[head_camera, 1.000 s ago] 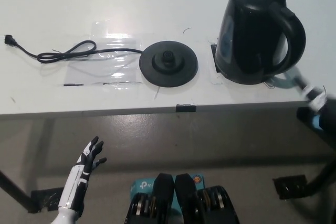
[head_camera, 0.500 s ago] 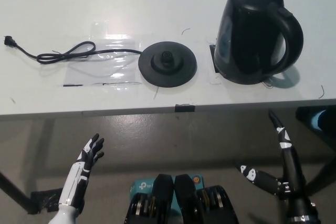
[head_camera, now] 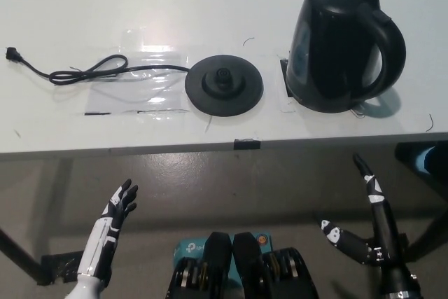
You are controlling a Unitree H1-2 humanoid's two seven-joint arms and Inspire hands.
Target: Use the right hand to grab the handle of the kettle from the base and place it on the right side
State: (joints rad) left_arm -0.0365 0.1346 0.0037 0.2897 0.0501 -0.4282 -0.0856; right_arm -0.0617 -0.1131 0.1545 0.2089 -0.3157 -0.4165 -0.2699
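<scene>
The black kettle (head_camera: pixel 346 40) stands upright on the worktop (head_camera: pixel 84 5), right of its round base (head_camera: pixel 224 85). Both the right hand (head_camera: pixel 371 232) and left hand (head_camera: pixel 112 225) hang low, fingers apart, holding nothing.

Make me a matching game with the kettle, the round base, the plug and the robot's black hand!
Things:
1. kettle
2. base
3. plug
4. right hand

Places:
A. far left end of the table
B. below the table edge, open, holding nothing
C. table's right side, off its stand
D. middle of the table, nothing on it

Pairs: 1-C, 2-D, 3-A, 4-B

black kettle (head_camera: pixel 346 40) upright, right of base (head_camera: pixel 224 85)
</scene>
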